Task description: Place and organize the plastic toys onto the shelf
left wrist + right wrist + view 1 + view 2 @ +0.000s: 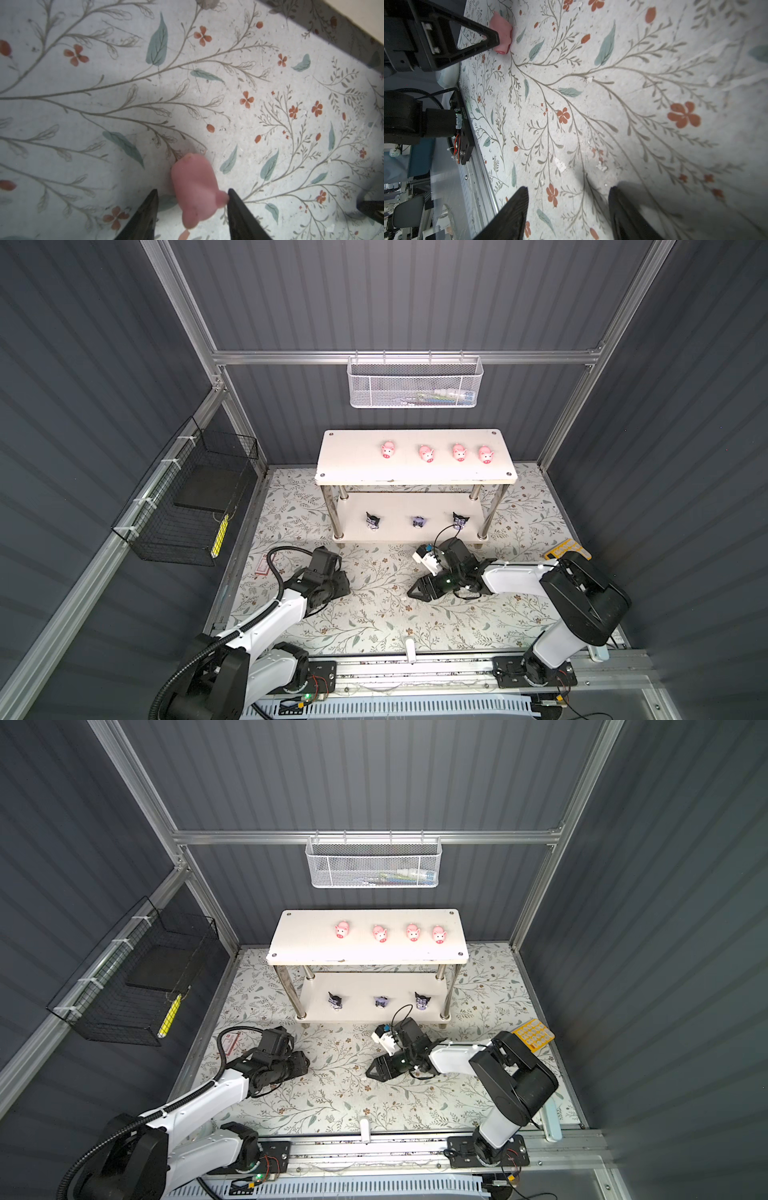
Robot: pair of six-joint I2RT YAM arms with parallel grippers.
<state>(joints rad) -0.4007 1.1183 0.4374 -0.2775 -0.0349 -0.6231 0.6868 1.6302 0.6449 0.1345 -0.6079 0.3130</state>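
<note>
Your floral-print table (374, 626) fills the cell floor in both top views. At its 12 o'clock edge stands the white two-tier shelf (353, 466), long side toward you. On the side wall at 9 o'clock hangs the black wire basket (187, 506). On the back wall at 12 o'clock, above the shelf, hangs the white mesh basket (415, 383).

Your right gripper (415, 593) lies low near the table's middle, turned on its side and pointing toward 8 o'clock. Its fingers (517, 207) stand apart with only bare table between them. Your left gripper (192, 192) is low over the table at 9 o'clock from the right one. Its fingers (145, 214) are spread on either side of the fifth pig (191, 178). One finger touches a bump on the pig's side and the other shows a clear gap. That pig lies on the table, not on the shelf; the right wrist view also shows it there, just behind a left finger.

The yellow calculator (569, 549) lies at the table's 3 o'clock edge, partly behind your right arm.

Four pigs (426, 453) sit in a row on the shelf's top board, snouts toward 6 o'clock. Three black-and-purple figures (419, 521) stand in a spaced row on the lower board.
</note>
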